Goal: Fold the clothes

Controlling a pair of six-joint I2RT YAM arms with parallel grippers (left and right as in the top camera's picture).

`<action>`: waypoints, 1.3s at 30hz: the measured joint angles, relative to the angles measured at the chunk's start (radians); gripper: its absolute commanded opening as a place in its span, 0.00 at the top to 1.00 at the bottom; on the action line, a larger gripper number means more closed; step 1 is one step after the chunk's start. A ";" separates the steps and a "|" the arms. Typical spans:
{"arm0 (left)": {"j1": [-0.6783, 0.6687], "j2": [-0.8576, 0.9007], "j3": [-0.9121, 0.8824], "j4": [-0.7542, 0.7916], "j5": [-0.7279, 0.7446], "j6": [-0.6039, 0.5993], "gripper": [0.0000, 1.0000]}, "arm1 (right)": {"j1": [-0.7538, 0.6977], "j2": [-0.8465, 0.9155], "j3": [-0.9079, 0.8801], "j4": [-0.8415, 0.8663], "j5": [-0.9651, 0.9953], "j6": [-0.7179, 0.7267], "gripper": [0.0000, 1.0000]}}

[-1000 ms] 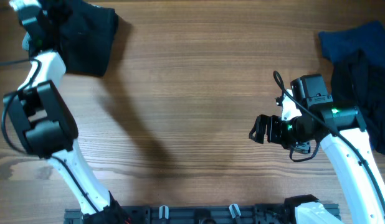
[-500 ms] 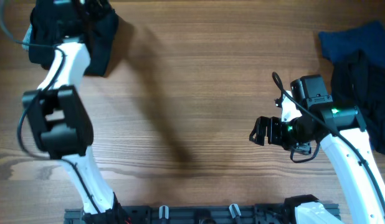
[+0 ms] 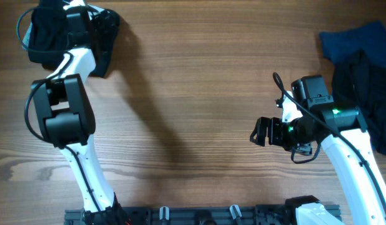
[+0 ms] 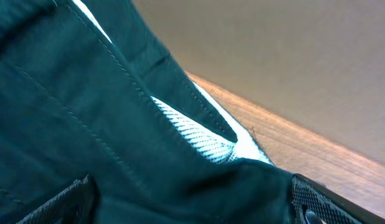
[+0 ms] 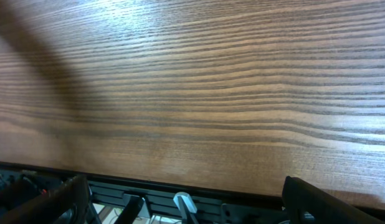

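Observation:
A dark folded garment (image 3: 105, 53) lies at the table's far left corner. My left gripper (image 3: 100, 19) is over it. In the left wrist view the dark cloth (image 4: 118, 124), with a white mesh lining showing, covers the left and lower part of the frame. It bulges between the spread fingers of my left gripper (image 4: 192, 202), which is open. My right gripper (image 3: 260, 131) is open and empty, well above bare wood at the right middle. In the right wrist view my right gripper (image 5: 186, 202) has only the table between its fingers.
A pile of clothes sits at the right edge: a blue garment (image 3: 355, 40) and a black one (image 3: 371, 81) partly under my right arm. A black rail (image 3: 199, 215) runs along the table's front edge and also shows in the right wrist view (image 5: 180, 193).
My left arm has swung right across the dark garment at the far left corner, and its shadow has shifted right. The right arm has not moved.

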 measured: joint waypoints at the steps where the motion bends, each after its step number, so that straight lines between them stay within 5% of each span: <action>1: 0.004 -0.021 -0.006 -0.003 0.012 0.000 0.00 | 0.000 0.000 0.000 -0.001 0.000 0.000 0.00; 11: 0.012 -0.519 -0.011 -0.147 0.143 -0.109 0.00 | 0.000 0.000 0.000 0.026 0.000 0.039 0.00; 22: 0.012 -1.107 0.004 -0.848 0.230 -0.193 0.00 | 0.000 -0.083 -0.001 -0.025 -0.039 0.042 0.00; 31: 0.012 -1.381 0.002 -1.269 0.248 -0.196 0.00 | 0.000 -0.396 -0.002 -0.077 -0.101 0.042 0.00; 39: 0.012 -1.430 0.000 -1.526 0.251 -0.196 0.00 | 0.000 -0.658 0.024 -0.014 -0.121 0.053 0.01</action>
